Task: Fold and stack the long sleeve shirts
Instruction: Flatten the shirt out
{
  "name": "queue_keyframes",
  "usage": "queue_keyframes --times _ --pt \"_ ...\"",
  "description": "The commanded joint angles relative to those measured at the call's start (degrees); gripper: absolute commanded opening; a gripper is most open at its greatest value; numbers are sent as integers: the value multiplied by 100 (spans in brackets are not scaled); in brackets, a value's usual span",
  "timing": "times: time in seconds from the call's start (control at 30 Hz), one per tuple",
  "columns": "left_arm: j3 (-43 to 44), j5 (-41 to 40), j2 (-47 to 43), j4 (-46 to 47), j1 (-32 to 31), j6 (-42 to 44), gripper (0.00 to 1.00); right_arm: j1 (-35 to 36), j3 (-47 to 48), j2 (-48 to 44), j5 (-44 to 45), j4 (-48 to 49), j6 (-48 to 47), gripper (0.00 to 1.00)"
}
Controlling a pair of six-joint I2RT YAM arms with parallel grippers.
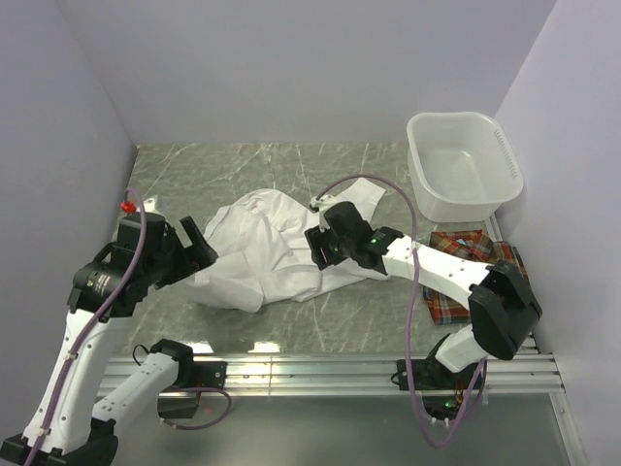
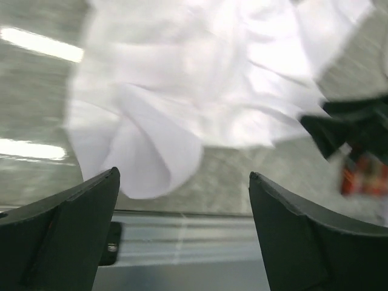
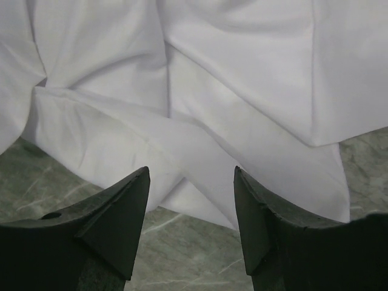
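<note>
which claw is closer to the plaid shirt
Right. The right claw hovers over the white shirt on the side toward the plaid shirt; the left claw is at the opposite edge, farther away.

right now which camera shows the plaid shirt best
Top external: the plaid shirt lies at far right, partly hidden by the right arm. Left wrist catches only a blurred red patch; right wrist shows just the white shirt.

We're looking into a robot test cell, a lab setup; plain pale walls (image 1: 291, 68) are boxing in a green marble-patterned table (image 1: 243, 165); the left arm (image 1: 97, 291) and right arm (image 1: 437, 262) are sitting bolted by an aluminium rail (image 1: 320, 369) along the near edge; a purple cable (image 1: 364, 177) is looping loose near a white plastic basin (image 1: 456, 207).
</note>
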Motion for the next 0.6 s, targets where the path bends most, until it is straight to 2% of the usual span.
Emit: queue_keyframes --times 0.0,0.07,0.13,0.17,0.27,0.37,0.47,0.57 --pt "529 -1882 -22 -633 6 101 95 195 -73 -331 139 256 -78 65" --pt "635 -2129 22 -624 6 267 95 231 -152 -428 -229 545 -8 65" --pt "723 -1580 66 -519 6 635 94 301 -241 -463 -651 766 45 65" --pt "723 -906 75 -319 14 706 94 345 -267 -472 -732 844 54 65" --pt "417 -978 23 95 6 549 93 547 -258 -428 -821 1047 37 65" --pt "-101 -1260 119 734 6 558 95 591 -136 -253 -558 1004 124 65" --pt "-550 -1286 470 1351 6 523 96 583 -91 -217 -198 881 177 65" --pt "-770 -1655 997 2187 32 479 96 556 -109 -278 321 679 186 65"
